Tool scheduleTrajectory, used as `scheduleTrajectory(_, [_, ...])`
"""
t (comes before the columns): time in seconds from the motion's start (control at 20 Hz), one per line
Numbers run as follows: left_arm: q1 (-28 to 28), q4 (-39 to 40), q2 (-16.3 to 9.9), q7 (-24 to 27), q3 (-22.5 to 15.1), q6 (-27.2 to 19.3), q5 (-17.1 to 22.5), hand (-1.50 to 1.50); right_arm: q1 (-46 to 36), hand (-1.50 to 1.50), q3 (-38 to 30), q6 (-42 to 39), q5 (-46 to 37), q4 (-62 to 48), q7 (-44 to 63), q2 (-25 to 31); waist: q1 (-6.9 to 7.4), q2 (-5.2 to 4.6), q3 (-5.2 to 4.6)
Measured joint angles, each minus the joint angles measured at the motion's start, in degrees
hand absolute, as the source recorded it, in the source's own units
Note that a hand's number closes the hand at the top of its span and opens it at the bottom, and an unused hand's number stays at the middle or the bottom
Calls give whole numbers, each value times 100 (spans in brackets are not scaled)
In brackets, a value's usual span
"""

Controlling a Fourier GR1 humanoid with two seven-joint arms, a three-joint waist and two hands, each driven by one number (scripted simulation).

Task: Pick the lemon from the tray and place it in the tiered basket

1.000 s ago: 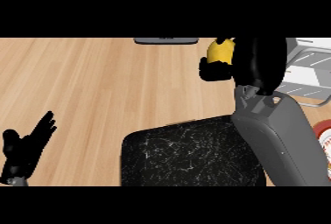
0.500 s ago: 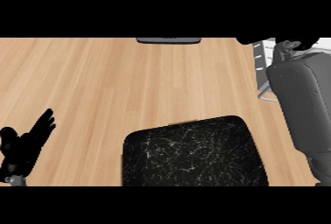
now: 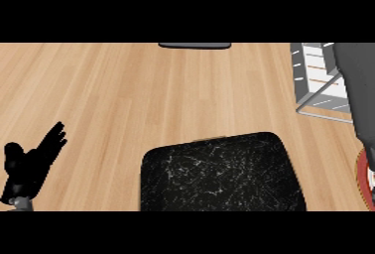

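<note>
The black speckled tray (image 3: 219, 173) lies at the lower middle of the wooden counter with nothing on it. The tiered basket (image 3: 319, 82), a grey wire frame, stands at the upper right. My right forearm (image 3: 359, 84) crosses it and runs out of the view's top right, so the right hand does not show. The lemon is not visible anywhere. My left hand (image 3: 29, 166) rests at the lower left with fingers straight and pointing up, holding nothing.
A dark flat object (image 3: 194, 45) sits at the counter's far edge, top middle. A red-rimmed plate (image 3: 364, 178) peeks in at the right edge, below the basket.
The right hand, curled round the yellow lemon one second ago, has moved up and right over the basket and out of view with the lemon. The left hand stayed still.
</note>
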State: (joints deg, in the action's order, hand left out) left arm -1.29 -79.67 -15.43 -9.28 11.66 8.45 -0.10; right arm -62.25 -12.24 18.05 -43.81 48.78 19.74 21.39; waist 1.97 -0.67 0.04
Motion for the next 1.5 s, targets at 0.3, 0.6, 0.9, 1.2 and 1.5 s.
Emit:
scheduleTrajectory(0.3, [116,72,57,4,-21,-60,-51,0,-317,150,152,113,-433,-1196,-733,569,22,-28,-17])
scheduleTrajectory(0.6, [150,30,12,-32,-20,-28,-59,0,-606,150,915,-138,-1547,-1878,-1021,1355,89,-43,-11])
scheduleTrajectory(0.9, [136,119,49,86,-37,28,-54,0,-1103,150,1194,-289,-2047,-2654,-1586,1732,140,-58,-4])
scheduleTrajectory(1.2, [164,129,29,91,-7,44,-51,0,-1399,150,1344,-343,-2371,-3240,-2011,1888,130,-54,-2])
scheduleTrajectory(1.5, [241,171,88,106,-69,-44,-162,0,-1534,150,1300,-762,-2450,-3860,-1833,1856,159,-77,-2])
